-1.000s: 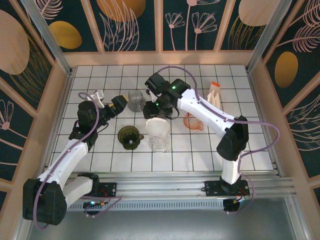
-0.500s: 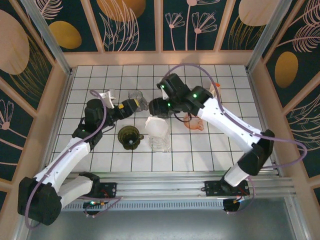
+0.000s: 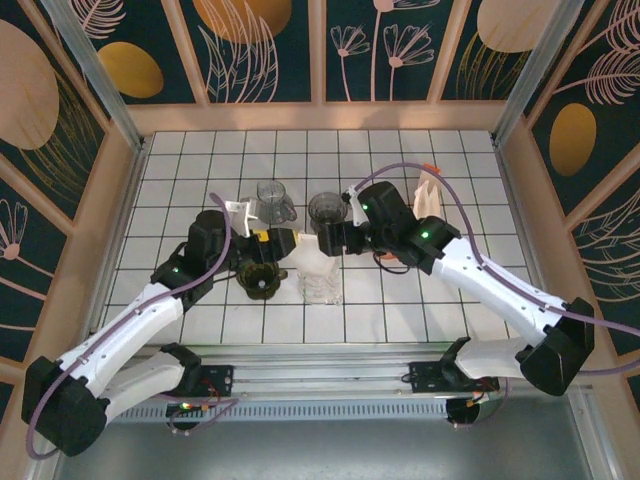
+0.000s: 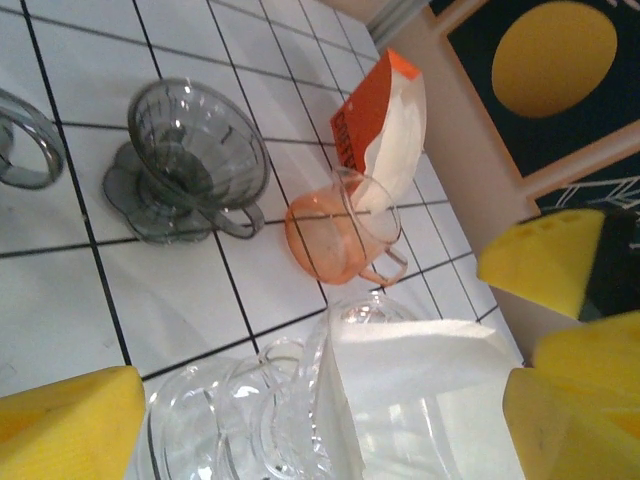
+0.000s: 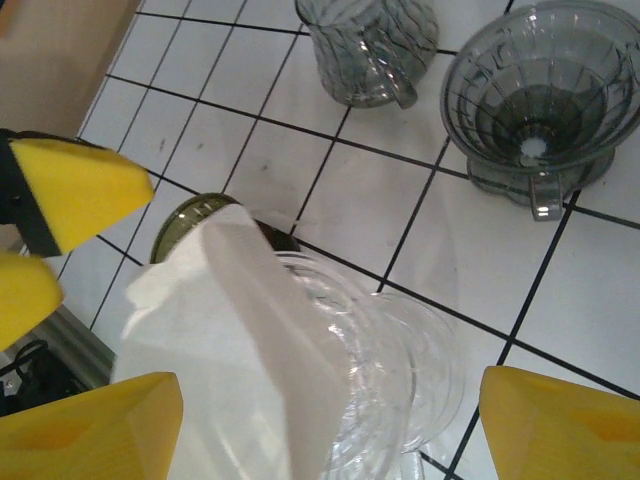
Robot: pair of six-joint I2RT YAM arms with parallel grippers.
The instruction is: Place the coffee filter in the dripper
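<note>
Now the right gripper (image 3: 318, 241) has let its fingers spread wide, leaving the coffee filter (image 5: 230, 330) standing in the clear dripper (image 5: 400, 340) at mid-table, seemingly not yet fully seated, while the left gripper (image 3: 284, 238) has moved in from the left, fingers wide too

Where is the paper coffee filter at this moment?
In the top view, the white coffee filter sits in the clear glass dripper, just right of the dark green dripper and below the grey dripper.
</note>
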